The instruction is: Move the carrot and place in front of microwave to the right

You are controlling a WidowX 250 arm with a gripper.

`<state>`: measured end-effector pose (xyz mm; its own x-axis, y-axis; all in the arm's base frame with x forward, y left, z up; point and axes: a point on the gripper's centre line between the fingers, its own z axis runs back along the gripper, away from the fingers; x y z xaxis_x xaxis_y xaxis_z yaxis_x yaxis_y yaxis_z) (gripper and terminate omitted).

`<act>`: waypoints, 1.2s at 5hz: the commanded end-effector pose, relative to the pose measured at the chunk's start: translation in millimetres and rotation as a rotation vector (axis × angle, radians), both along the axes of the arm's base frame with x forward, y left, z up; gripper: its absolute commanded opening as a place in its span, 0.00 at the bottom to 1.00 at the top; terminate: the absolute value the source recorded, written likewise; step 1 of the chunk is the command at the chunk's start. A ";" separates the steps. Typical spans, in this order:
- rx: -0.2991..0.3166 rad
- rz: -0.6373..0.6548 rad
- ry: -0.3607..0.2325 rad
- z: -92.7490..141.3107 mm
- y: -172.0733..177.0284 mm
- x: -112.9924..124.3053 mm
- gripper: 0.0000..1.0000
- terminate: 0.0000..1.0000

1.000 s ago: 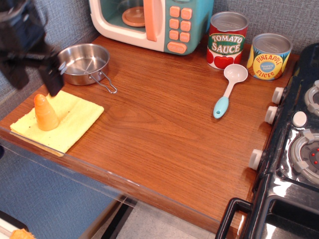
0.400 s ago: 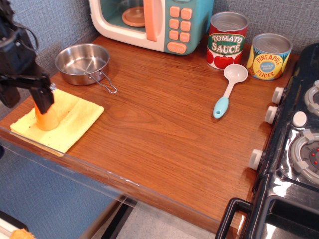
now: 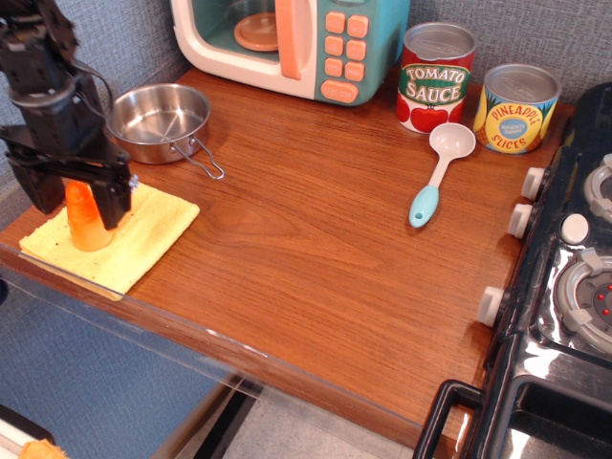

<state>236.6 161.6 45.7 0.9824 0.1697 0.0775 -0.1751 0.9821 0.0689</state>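
Pincer [image 3: 79,199] is down over the carrot [image 3: 86,218], one finger on each side of it; the fingers look spread with the carrot between them, but I cannot tell if they squeeze it yet; the carrot stands up straight, tip up, on the yellow cloth [image 3: 143,229] at the left of the table; the microwave [image 3: 292,43] is far off at the back, so the carrot must go up and away to the right.
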 end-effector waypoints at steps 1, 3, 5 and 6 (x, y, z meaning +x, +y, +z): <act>0.032 0.020 0.003 1.2 -0.3 2.4 0.00 0.00; 0.030 0.016 0.007 3.3 -2.0 0.6 0.00 0.00; 0.016 -0.038 -0.163 68.6 -31.8 15.4 0.00 0.00; -0.033 -0.093 -0.213 81.7 -45.0 51.7 0.00 0.00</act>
<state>291.6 116.6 113.7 0.9665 0.0943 0.2389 -0.0943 0.9955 -0.0115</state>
